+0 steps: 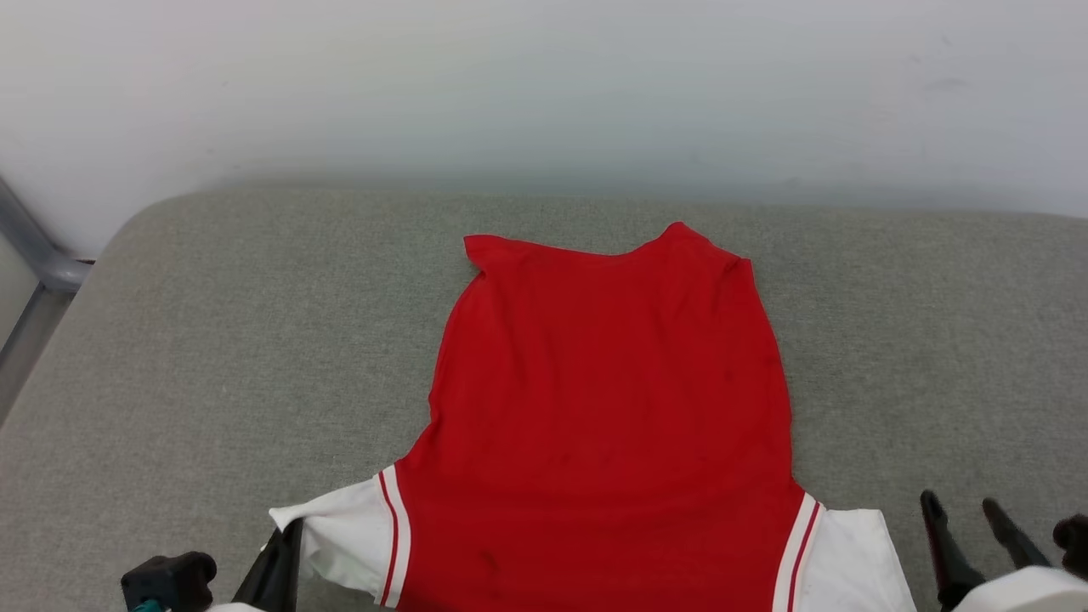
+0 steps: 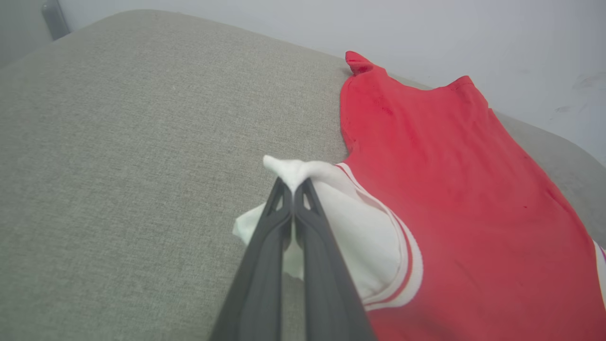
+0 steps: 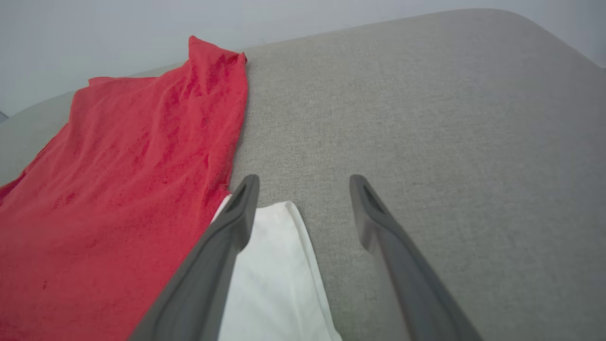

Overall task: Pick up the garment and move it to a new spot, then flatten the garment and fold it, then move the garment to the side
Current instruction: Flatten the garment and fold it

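Note:
The garment [image 1: 608,408] is a red T-shirt with white sleeves and red-and-white stripe trim. It lies spread on the grey cushion, plain face up, hem toward the wall. My left gripper [image 2: 294,183] is shut on the tip of the white left sleeve [image 2: 350,213], pinching it up off the fabric; it shows at the lower left as my left gripper [image 1: 285,531]. My right gripper [image 3: 303,182] is moving, open, well above the cushion, with the flat white right sleeve [image 3: 277,270] lying under and beside its left finger, held by nothing. In the head view my right gripper [image 1: 962,503] is right of that sleeve.
The grey fabric cushion [image 1: 212,340] has bare room left and right of the shirt. A pale wall [image 1: 544,85] rises right behind it. A grey metal rail [image 1: 34,246] stands at the far left edge.

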### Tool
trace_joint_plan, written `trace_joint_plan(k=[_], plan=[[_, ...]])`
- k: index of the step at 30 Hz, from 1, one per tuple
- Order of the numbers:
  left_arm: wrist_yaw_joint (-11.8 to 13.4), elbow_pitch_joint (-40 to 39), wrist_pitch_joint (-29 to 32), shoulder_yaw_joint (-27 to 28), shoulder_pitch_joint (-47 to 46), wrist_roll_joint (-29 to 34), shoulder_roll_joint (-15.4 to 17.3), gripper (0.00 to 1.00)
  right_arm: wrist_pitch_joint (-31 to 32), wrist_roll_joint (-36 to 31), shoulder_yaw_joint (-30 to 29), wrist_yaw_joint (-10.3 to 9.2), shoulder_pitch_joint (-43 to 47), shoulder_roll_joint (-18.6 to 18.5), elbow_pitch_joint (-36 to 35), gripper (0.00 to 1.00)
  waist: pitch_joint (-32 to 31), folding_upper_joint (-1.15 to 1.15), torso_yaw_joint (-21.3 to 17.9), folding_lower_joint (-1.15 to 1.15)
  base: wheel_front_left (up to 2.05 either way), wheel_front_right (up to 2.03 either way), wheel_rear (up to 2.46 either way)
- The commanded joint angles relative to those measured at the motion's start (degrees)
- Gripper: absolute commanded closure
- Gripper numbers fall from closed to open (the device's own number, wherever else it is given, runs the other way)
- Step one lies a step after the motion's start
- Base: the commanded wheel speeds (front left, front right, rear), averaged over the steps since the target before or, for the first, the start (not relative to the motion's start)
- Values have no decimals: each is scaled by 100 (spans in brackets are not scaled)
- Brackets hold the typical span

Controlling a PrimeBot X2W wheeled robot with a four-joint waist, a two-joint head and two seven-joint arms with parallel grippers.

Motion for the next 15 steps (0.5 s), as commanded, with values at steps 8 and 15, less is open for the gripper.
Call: trace_joint_plan(k=[8,15], plan=[[-128,-283,-141,-210,-655,185,-139,100,-631,-200,-285,-3,-2008,7,1025,0,568,0,430,1,0,0,0],[-372,-333,-343,-471,-1240,303,-333,100,86,-500,-424,-3,-3983,-297,2453,0,1236,0,914,1,0,0,0]])
